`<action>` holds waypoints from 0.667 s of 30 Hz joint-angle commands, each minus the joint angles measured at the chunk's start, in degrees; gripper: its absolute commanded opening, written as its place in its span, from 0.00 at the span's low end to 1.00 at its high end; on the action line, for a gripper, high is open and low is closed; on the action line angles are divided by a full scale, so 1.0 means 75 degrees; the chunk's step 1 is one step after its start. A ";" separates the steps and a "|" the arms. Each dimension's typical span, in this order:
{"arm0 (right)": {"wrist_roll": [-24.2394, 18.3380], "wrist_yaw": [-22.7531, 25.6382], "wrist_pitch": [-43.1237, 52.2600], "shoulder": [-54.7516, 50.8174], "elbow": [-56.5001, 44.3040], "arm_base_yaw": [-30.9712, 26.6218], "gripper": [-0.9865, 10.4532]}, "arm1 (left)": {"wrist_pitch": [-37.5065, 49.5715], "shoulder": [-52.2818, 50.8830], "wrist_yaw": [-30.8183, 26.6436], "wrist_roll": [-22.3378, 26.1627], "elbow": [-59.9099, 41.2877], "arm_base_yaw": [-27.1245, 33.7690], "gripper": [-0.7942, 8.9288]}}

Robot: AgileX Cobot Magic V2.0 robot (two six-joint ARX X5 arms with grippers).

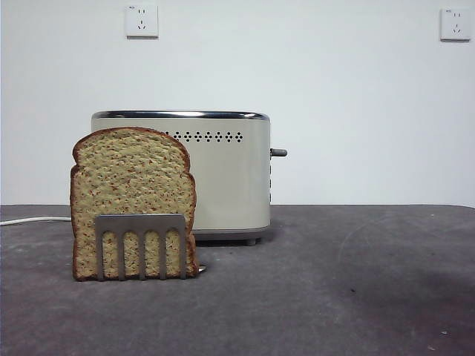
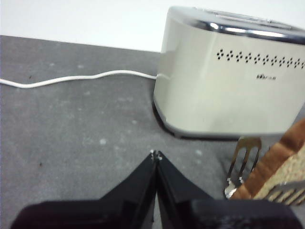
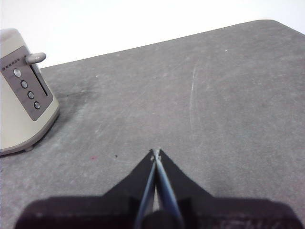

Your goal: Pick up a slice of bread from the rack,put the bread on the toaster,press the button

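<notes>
The slice of bread (image 1: 132,189) stands upright in the steel rack (image 1: 141,245) at the front left, in front of the cream toaster (image 1: 219,174). The dark grey button (image 1: 278,153) sticks out of the toaster's right end near the top. In the left wrist view my left gripper (image 2: 156,155) is shut and empty, over the mat short of the toaster (image 2: 228,81), with the rack (image 2: 243,164) and the bread (image 2: 281,167) off to one side. My right gripper (image 3: 156,152) is shut and empty, over bare mat away from the toaster's end (image 3: 21,95) and its button (image 3: 35,58).
A white cord (image 1: 33,220) runs left from behind the bread; it also shows in the left wrist view (image 2: 71,78). The table is covered by a dark grey mat (image 1: 356,282). Two wall sockets (image 1: 141,21) sit high on the white wall.
</notes>
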 commanded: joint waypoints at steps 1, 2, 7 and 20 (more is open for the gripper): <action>0.0070 0.0032 -0.0003 -0.0026 -0.0111 0.0009 0.09 | 0.0149 -0.0017 0.0009 -0.0283 0.0050 0.0023 0.07; 0.0070 0.0029 -0.0003 -0.0026 -0.0111 0.0009 0.09 | 0.0137 -0.0015 0.0009 -0.0306 0.0149 0.0023 0.07; 0.0070 0.0029 -0.0003 -0.0026 -0.0111 0.0009 0.09 | 0.0076 -0.0015 0.0009 -0.0688 0.0761 0.0023 0.07; 0.1323 -0.0242 0.0090 -0.0026 0.0000 0.0012 0.09 | -0.0734 0.1125 0.0015 -0.0705 0.3381 0.0023 0.07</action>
